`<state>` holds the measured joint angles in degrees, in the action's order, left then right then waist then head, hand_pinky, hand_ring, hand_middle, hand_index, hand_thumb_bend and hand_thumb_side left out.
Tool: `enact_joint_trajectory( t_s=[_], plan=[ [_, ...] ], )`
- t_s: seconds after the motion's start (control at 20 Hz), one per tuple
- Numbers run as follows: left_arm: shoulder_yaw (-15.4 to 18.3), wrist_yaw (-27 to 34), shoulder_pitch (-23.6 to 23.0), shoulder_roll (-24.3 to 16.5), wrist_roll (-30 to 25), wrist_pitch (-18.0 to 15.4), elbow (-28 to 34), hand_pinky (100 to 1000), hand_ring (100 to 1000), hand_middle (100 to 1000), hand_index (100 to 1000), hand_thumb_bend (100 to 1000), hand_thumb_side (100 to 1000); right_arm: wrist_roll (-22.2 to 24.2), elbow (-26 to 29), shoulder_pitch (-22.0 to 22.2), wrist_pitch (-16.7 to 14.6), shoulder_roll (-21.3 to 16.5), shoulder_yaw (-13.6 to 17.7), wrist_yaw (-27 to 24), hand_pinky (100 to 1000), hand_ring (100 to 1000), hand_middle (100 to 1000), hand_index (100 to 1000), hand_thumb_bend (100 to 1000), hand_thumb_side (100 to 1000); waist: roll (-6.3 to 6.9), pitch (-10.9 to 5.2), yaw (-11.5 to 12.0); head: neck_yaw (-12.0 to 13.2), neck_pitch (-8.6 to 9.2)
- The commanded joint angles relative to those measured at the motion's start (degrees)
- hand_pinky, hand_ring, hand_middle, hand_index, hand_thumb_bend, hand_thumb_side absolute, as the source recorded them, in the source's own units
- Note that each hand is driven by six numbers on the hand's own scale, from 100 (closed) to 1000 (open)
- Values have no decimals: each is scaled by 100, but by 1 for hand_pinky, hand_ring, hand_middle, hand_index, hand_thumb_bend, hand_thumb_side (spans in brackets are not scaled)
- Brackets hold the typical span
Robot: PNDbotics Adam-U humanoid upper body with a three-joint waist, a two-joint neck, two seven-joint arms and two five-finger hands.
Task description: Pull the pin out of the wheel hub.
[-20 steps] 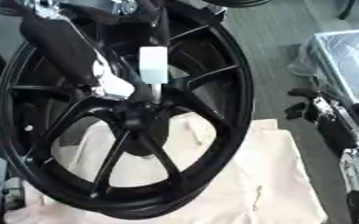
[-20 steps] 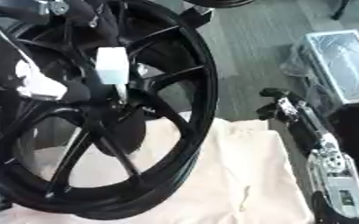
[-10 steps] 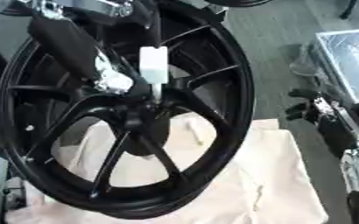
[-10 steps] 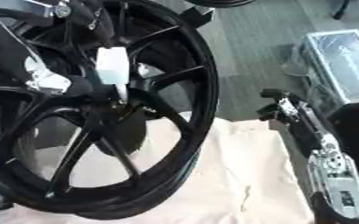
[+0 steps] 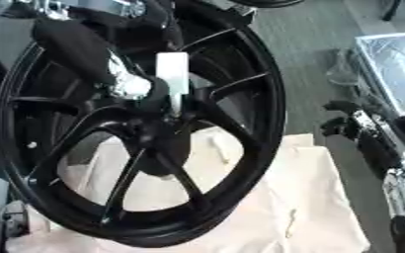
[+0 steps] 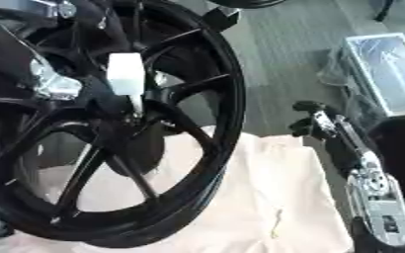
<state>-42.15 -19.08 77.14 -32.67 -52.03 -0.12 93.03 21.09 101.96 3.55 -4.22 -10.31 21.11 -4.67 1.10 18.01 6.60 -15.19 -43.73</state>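
Pin (image 5: 172, 74), white, stands out of the hub at the middle of the black wheel (image 5: 258, 123), which leans on cream cloth (image 5: 301, 197). Our left hand (image 5: 133, 86) sits against its base; we cannot tell whether fingers clasp it. Our right hand (image 6: 314, 121) hangs apart, curled, empty. A skewed pull could jam the pin or tip the wheel.

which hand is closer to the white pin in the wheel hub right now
Left. The left hand is right beside the white pin at the hub; the right hand hangs well off to the wheel's right, outside the rim.
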Motion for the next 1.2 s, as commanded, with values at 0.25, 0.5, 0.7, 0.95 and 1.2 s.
enact_joint_trajectory(
  t_s=[0.25,0.5,0.7,0.95,1.2],
  plan=[
    [187,54,74,-24,6,282,-72,969,902,825,953,301,872,35,44,-41,19,-27,26,79,605,615,763,778,100,775,-12,-45,-16,-9,-19],
    [188,-11,85,67,6,309,-281,971,903,824,938,302,898,41,46,-54,37,-21,27,93,605,615,763,778,100,779,-10,-30,-24,-6,-8],
    [152,-62,104,149,6,233,-462,976,908,827,930,330,929,41,35,-70,60,-22,29,100,605,614,762,778,100,783,-1,-26,-26,-18,27],
    [158,-196,122,231,6,101,-663,978,910,828,924,345,930,39,29,-78,73,-18,33,102,605,614,762,778,100,785,2,-21,-38,-31,68],
    [133,-312,136,268,6,-51,-767,981,916,835,911,378,919,40,20,-94,90,-10,36,117,606,614,762,778,100,792,11,-5,-36,-14,87]
  ],
)
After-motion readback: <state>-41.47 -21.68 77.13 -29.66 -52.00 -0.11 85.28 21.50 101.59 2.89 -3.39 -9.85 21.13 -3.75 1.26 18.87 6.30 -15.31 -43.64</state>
